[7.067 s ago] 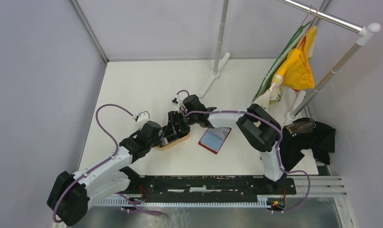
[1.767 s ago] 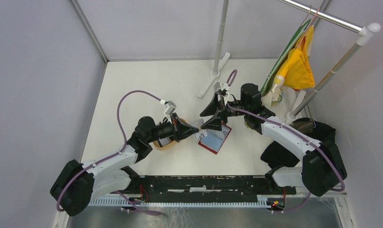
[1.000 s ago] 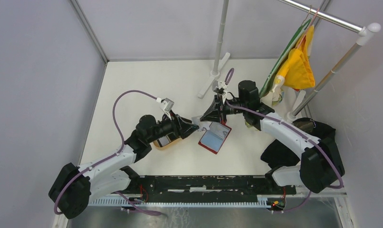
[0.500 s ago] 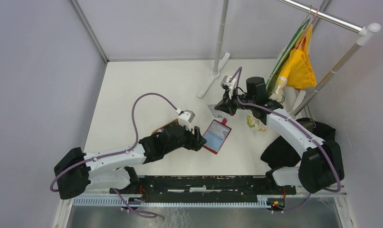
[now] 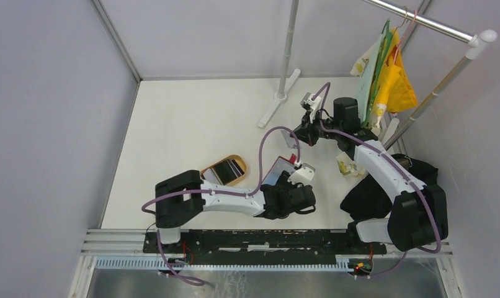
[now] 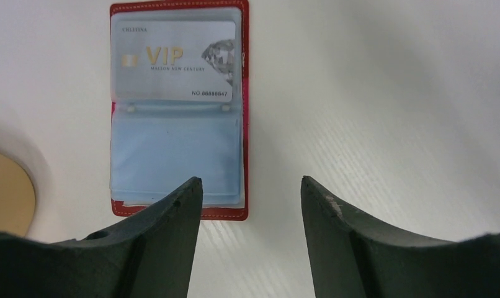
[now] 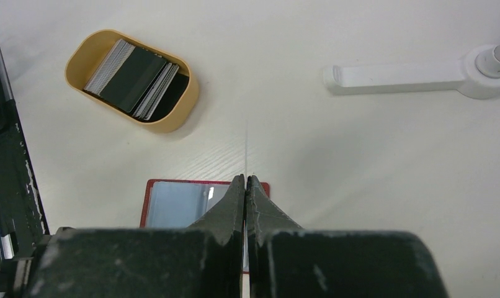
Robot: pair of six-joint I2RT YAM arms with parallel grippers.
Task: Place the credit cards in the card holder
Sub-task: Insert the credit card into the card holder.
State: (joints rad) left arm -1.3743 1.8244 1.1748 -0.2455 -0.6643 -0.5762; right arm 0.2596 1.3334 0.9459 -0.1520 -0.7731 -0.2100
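Note:
The red card holder (image 6: 176, 108) lies open on the table, with a pale VIP card (image 6: 173, 62) in its far pocket. My left gripper (image 6: 250, 182) hovers open at the holder's near right corner with nothing between its fingers. My right gripper (image 7: 246, 179) is shut on a pale credit card (image 5: 289, 138), seen edge-on as a thin line (image 7: 246, 146), and holds it above the table beyond the card holder (image 7: 173, 205). More credit cards (image 7: 136, 77), black and pale, are stacked in the tan oval tray (image 5: 224, 171).
A white stand base (image 7: 409, 74) lies on the far side. The garment rack with yellow fabric (image 5: 393, 81) stands at the right, above a black cloth (image 5: 402, 180). A small pale object (image 5: 347, 166) sits near the right arm.
My left arm has swung from the tray round to the near side of the card holder. My right gripper has drawn back to the far right with the card. The hanging fabric has shifted.

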